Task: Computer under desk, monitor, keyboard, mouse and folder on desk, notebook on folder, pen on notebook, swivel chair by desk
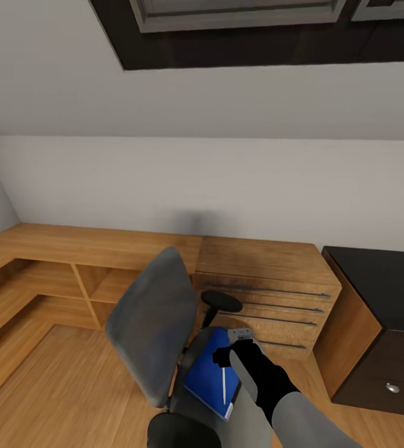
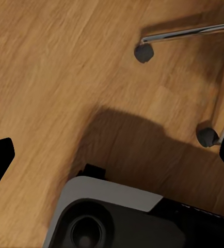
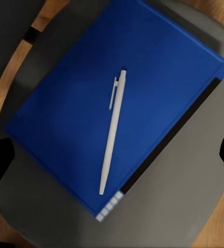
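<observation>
Hovering right gripper [image 1: 232, 356], fingers apart, over pen [image 3: 112, 132] lying loose on folder [image 3: 81, 103] on chair [image 1: 146, 323]; risking pen rolling off if folder tilts. Left gripper [image 2: 112, 155] fingers apart too.

Grey-white wall [image 1: 227, 186] under a sloped ceiling [image 1: 165, 93] w/ black-framed skylight [image 1: 258, 31] up top, light wood floor [image 1: 46, 386], low oak shelving [image 1: 53, 280] along the wall, oak drawers [image 1: 264, 305] (dark bar handles) beside it, dark cabinet [image 1: 382, 336] w/ round knobs at far right.
</observation>
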`<state>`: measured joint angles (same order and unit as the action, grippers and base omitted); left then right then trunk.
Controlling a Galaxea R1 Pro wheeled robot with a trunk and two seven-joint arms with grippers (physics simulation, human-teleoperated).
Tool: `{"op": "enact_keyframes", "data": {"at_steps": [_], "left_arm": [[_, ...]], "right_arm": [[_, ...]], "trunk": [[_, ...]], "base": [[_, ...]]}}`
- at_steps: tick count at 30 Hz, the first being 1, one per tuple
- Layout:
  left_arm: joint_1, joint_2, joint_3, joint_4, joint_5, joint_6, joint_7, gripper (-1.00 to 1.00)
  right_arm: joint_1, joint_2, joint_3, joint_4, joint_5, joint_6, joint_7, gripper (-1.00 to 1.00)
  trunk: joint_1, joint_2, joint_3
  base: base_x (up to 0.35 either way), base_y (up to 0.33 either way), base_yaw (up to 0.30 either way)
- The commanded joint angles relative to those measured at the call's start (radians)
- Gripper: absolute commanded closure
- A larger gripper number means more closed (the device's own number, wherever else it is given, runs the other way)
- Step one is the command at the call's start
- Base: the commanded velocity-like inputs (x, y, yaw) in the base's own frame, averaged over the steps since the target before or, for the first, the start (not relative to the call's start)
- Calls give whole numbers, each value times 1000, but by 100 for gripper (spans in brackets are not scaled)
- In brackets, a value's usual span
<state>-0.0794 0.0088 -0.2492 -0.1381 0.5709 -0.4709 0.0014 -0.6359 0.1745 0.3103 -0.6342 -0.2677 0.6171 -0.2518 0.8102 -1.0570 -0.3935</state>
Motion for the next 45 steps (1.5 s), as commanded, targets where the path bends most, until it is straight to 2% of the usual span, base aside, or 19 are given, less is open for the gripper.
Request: {"op": "enact_keyframes", "data": {"at_steps": [1, 18, 22, 26, 27, 28, 29, 32, 33, 34, 35, 36, 37, 40, 41, 42, 45], "left_arm": [[0, 0, -8, 0, 9, -3, 0, -100], [0, 0, -7, 0, 10, -3, 2, -100], [0, 6, -8, -29, 15, -4, 6, -100], [-1, 45, -7, -115, 17, 4, 6, -100], [-1, 66, -7, -158, 17, 18, 5, -100], [0, 76, -7, -181, 17, 32, 5, -100], [0, 95, -7, -230, 18, 72, 6, -100], [0, 127, -3, -312, 18, 163, 13, -100], [0, 152, 12, -367, 24, 238, 23, -100], [0, 163, 24, -393, 29, 277, 29, -100], [0, 178, 59, -439, 45, 352, 37, -100], [0, 183, 81, -458, 54, 386, 39, -100], [0, 201, 223, -527, 97, 530, 49, -100], [0, 190, 239, -524, 102, 541, 49, -100], [0, 176, 243, -514, 100, 543, 49, -100], [0, 150, 247, -496, 98, 529, 48, -100], [0, 143, 247, -487, 99, 506, 48, -100]], "right_arm": [[-1, 0, 3, -2, -10, 3, -9, -100], [-1, 0, 3, -5, -11, 3, -10, -100], [-1, 0, 3, -5, -11, 3, -10, -100], [-1, 0, 3, -5, -11, 3, -10, -100], [-1, 0, 3, -5, -11, 3, -9, -100], [-1, 0, 3, -5, -11, 3, -10, -100], [-1, 0, 3, -5, -11, 3, -10, -100], [-1, 0, 4, -5, -11, 3, -10, -100], [-1, 0, 4, -5, -11, 4, -10, -100], [-1, 0, 3, -5, -11, 4, -10, -100], [-1, 0, 3, -5, -10, 4, -10, -100], [-1, 0, 2, -5, -10, 4, -10, -100], [-1, 0, 1, -5, -11, 4, -10, -100], [-1, 0, 3, -5, -10, 4, -10, -100], [-1, 0, 4, -5, -11, 3, -10, -100], [-1, 0, 4, -5, -10, 3, -10, -100], [-1, 0, 3, -5, -10, 3, -10, -100]], "trunk": [[4, -8, -4], [69, -127, -58], [85, -155, -70], [100, -183, -83], [104, -190, -86], [108, -197, -89], [111, -204, -92], [123, -225, -102], [127, -232, -105], [131, -239, -108], [134, -246, -111], [138, -253, -114], [142, -260, -117], [146, -267, -120], [146, -267, -120], [146, -267, -120], [146, -267, -120]], "base": [[0, 0, 0], [0, 0, 0], [0, 0, 0], [0, 0, 0], [0, 0, 0], [0, 0, 0], [0, 0, 0], [0, 0, 0], [0, 0, 0], [0, 0, 0], [0, 0, 0], [0, 0, 0], [0, 0, 0], [0, 0, 0], [0, 0, 0], [0, 0, 0], [0, 0, 0]]}}
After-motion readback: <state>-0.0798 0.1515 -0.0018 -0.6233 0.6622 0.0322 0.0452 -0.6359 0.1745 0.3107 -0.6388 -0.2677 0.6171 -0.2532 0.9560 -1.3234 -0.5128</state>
